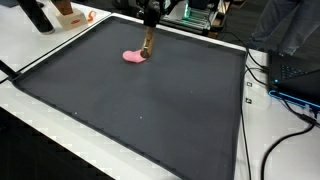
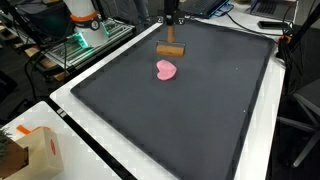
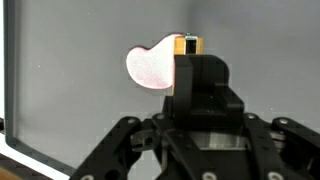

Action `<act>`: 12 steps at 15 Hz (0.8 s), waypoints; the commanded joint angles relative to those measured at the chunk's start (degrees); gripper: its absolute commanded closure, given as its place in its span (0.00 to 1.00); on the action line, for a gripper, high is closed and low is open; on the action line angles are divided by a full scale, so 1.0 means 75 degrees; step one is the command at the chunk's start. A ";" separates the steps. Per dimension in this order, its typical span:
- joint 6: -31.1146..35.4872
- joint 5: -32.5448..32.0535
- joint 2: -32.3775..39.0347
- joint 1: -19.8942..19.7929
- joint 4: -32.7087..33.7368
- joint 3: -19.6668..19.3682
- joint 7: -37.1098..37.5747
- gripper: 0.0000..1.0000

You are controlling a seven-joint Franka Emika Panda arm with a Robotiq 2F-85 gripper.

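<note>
A flat pink heart-shaped piece (image 1: pixel 133 56) (image 2: pixel 166 70) (image 3: pixel 150 68) lies on the black mat (image 1: pixel 140 110) (image 2: pixel 190 110) near its far edge. My gripper (image 1: pixel 149 25) (image 2: pixel 171 33) (image 3: pixel 200 95) hangs above the mat, shut on a wooden tool (image 1: pixel 147 45) (image 2: pixel 171 49) (image 3: pixel 188 44) that points down. The tool's lower end hovers right beside the pink piece, just off its edge; I cannot tell whether they touch. In the wrist view my dark gripper hides part of the pink piece.
The mat has a raised rim (image 1: pixel 60 118) on a white table (image 1: pixel 275 140). A laptop (image 1: pixel 300 70) and cables (image 1: pixel 262 72) sit by one side. A cardboard box (image 2: pixel 35 150) stands at a corner, and a green-lit device (image 2: pixel 82 45) beside the mat.
</note>
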 commanded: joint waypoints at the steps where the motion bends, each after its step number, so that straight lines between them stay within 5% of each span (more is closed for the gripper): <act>1: 0.0152 -0.0415 -0.0209 0.0121 -0.0309 0.0114 0.0561 0.76; 12: 0.0589 -0.0473 -0.0004 0.0270 -0.0529 0.0265 0.0984 0.76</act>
